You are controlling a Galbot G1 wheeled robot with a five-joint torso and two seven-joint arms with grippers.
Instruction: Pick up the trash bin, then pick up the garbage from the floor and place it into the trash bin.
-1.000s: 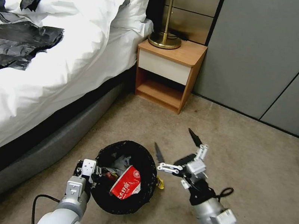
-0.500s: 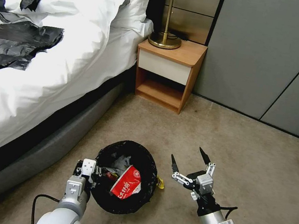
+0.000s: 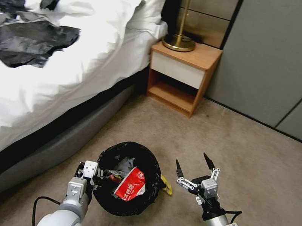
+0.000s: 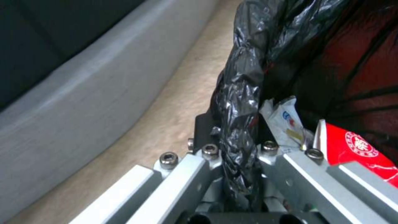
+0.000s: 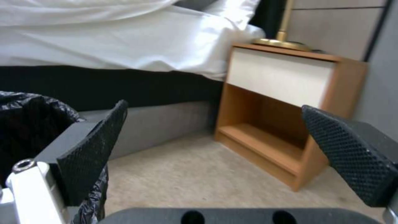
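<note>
Held up off the carpet beside the bed (image 3: 48, 85), the trash bin (image 3: 107, 197) is clamped at its bag-lined rim by the left gripper (image 3: 91, 180); its red body is hidden. The right gripper (image 3: 193, 164) hovers beside it, fingers apart and empty, a yellow wrapper (image 3: 166, 185) half hidden behind the bin.

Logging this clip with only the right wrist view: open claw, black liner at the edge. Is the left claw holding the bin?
Observer: Yes, the left claw is shut on the trash bin at its liner rim.
Operator: Anything inside?
Observer: A red-white wrapper lies on other scraps.
Operator: Any garbage outside it?
Observer: A yellow wrapper lies on the carpet beside the bin, toward the right claw.
</note>
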